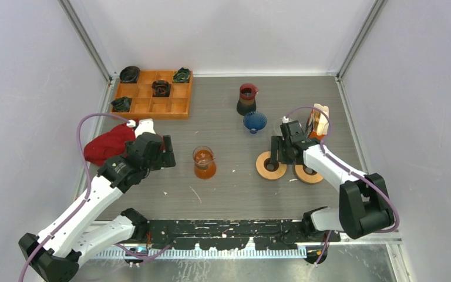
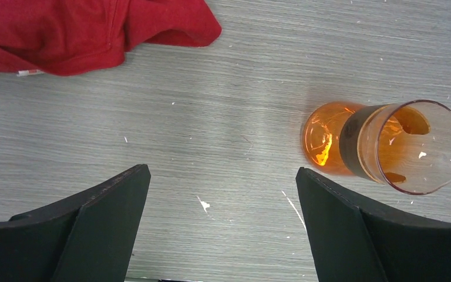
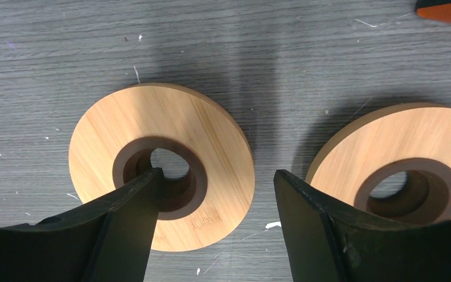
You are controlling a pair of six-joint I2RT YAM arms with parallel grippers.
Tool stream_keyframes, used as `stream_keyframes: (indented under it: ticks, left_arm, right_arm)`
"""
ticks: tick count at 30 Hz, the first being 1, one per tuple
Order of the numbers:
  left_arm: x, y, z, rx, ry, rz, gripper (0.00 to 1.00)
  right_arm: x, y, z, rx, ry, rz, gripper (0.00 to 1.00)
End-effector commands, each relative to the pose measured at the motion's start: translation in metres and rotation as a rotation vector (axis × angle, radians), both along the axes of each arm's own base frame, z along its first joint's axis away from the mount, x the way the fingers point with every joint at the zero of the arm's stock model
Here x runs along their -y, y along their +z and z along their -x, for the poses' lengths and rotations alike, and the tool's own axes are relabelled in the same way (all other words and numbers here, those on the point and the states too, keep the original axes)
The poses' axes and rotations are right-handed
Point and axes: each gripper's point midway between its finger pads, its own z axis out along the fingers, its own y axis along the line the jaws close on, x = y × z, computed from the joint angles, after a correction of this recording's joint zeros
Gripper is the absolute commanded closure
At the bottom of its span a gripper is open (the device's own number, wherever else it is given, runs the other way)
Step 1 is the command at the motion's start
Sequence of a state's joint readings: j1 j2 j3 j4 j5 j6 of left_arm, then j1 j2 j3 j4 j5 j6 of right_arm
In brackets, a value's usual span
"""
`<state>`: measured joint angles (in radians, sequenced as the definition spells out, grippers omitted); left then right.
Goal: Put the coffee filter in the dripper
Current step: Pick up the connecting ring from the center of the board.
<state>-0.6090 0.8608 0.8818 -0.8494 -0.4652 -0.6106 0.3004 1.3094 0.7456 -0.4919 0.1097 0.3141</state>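
**Fig.** Workspace read from the near edge outward.

Low in the left of the overhead frame, my left gripper (image 2: pixel 223 176) hung over the grey table (image 1: pixel 229 194) with its jaws wide apart, holding nothing. The amber glass carafe (image 2: pixel 387 147) stood just to its right. The crumpled red cloth (image 1: pixel 108 144) lay beyond it.

At centre right, my right gripper (image 3: pixel 217 176) straddled one side of a round bamboo disc (image 3: pixel 152 117). One finger reached into the centre hole and the other stood outside the rim. The jaws were apart, with a visible gap, and not clamped. A second bamboo disc (image 3: pixel 399 141) lay just beside it.

Farther back stood the blue ribbed cone dripper (image 1: pixel 254 121), apart from both discs. The cream paper coffee filters (image 1: pixel 320 114) were upright in an orange holder (image 3: pixel 446 9) at the right edge, untouched. A dark red carafe (image 1: pixel 247 98) and a wooden compartment tray (image 1: pixel 150 116) occupied the far side.

I judged the step in hand to be preparatory, a grasp on the disc as a stand for the dripper. The filter was not yet fetched. The next move called for pinching the ring between hole and rim and lifting it level.
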Motion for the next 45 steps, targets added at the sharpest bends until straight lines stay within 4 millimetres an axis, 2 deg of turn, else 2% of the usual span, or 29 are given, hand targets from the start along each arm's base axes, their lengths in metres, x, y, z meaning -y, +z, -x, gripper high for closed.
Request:
stream_keyframes:
  ticks: [1, 9, 16, 24, 27, 32, 36, 45]
  left_arm:
    - [0.004, 0.005, -0.011, 0.051, 0.045, 0.108, 0.01]
    - [0.003, -0.010, -0.012, 0.004, 0.071, 0.185, 0.01]
    - [0.009, -0.008, -0.009, -0.007, 0.052, 0.222, 0.01]
    - [0.014, -0.001, -0.006, 0.001, 0.029, 0.251, 0.01]
    - [0.017, 0.002, -0.005, 0.009, 0.022, 0.276, 0.01]
    - [0.025, 0.002, -0.003, 0.010, 0.002, 0.324, 0.01]
    - [0.028, 0.002, -0.001, 0.003, -0.002, 0.347, 0.01]
    - [0.032, -0.002, 0.004, 0.001, 0.004, 0.392, 0.01]
  right_arm:
    - [-0.004, 0.004, -0.014, 0.037, -0.017, -0.007, 0.26]
    - [-0.009, -0.011, -0.010, -0.015, 0.004, -0.018, 0.28]
    - [-0.012, -0.018, -0.006, -0.038, 0.016, -0.028, 0.33]
    - [-0.017, -0.007, -0.005, -0.015, 0.030, -0.047, 0.53]
    - [-0.022, 0.002, -0.004, 0.000, 0.046, -0.045, 0.58]
    - [-0.035, 0.020, -0.002, 0.027, 0.083, -0.058, 0.60]
    - [-0.053, 0.040, -0.001, 0.034, 0.144, -0.071, 0.61]
    - [-0.105, 0.098, -0.008, 0.105, 0.288, -0.097, 0.61]
